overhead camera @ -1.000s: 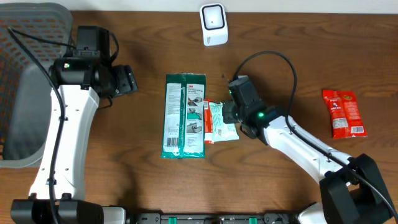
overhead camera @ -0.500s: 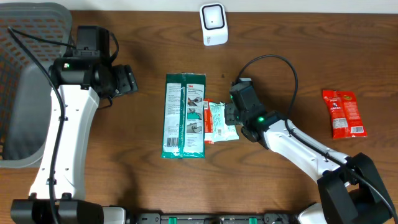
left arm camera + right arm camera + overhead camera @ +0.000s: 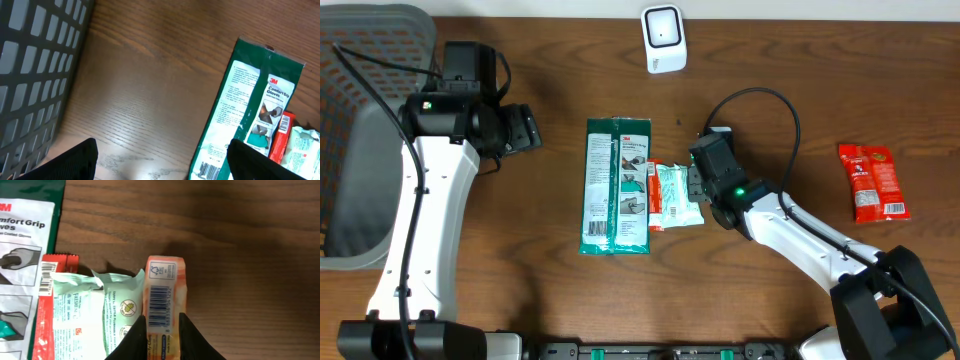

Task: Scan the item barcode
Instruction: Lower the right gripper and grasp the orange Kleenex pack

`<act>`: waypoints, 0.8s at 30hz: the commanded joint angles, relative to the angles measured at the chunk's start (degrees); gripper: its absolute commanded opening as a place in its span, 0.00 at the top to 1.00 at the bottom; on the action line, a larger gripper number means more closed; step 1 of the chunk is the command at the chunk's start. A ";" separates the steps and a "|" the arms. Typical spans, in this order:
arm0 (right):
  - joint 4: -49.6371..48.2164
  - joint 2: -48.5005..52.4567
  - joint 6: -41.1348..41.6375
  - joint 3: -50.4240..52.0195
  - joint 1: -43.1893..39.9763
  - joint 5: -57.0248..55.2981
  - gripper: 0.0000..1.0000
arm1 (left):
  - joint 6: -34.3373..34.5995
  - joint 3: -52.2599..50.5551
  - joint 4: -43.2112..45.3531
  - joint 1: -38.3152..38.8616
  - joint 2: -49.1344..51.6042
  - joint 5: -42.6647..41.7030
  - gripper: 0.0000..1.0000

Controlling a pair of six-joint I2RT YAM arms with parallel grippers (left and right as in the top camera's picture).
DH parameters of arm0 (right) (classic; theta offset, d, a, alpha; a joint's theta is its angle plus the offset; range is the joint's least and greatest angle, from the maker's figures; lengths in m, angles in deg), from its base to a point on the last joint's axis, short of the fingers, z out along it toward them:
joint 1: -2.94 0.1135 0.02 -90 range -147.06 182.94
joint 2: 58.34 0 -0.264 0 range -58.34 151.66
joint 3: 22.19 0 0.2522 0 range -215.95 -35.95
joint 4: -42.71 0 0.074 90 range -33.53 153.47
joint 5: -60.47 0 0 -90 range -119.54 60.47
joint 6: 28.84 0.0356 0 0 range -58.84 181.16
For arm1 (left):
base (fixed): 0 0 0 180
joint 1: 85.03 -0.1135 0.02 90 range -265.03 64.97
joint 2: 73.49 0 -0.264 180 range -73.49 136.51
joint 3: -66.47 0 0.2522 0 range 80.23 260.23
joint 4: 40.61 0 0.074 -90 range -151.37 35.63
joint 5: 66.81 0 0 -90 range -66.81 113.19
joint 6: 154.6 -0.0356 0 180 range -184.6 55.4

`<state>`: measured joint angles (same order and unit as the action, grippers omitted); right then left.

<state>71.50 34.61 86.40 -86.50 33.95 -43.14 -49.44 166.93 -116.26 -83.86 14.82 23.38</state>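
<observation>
An orange packet (image 3: 165,287) lies barcode-up on the table, right beside a pale green wipes pack (image 3: 95,315). My right gripper (image 3: 162,330) has its two fingers just above the packet, low over the table. In the overhead view that gripper (image 3: 703,185) covers the packet, at the wipes pack's (image 3: 677,195) right edge. The white scanner (image 3: 662,38) stands at the back centre. My left gripper (image 3: 527,130) hovers open at the left, with bare wood and part of a green glove pack between its fingers (image 3: 75,160).
A green glove pack (image 3: 617,187) lies at the centre, with a thin red packet (image 3: 654,195) between it and the wipes. Another red packet (image 3: 873,182) sits at the far right. A grey mesh basket (image 3: 360,130) fills the left edge.
My right gripper has slid slightly right, staying at the wipes pack's edge. The left arm has not moved.
</observation>
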 commanded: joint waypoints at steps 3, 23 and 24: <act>0.63 0.07 0.42 0.42 0.00 -3.85 0.81 | -0.11 0.55 -0.24 -0.24 -0.17 0.50 0.17; -1.49 0.07 1.09 0.44 0.22 -0.68 0.75 | -0.11 0.55 -0.22 -0.24 -0.17 0.50 0.17; -1.46 0.07 1.09 0.48 0.22 -0.68 0.74 | -0.11 0.55 -0.24 -0.24 -0.17 0.50 0.17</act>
<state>70.23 34.61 86.48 -86.39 33.95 -44.17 -49.44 166.93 -116.26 -83.86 14.82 23.38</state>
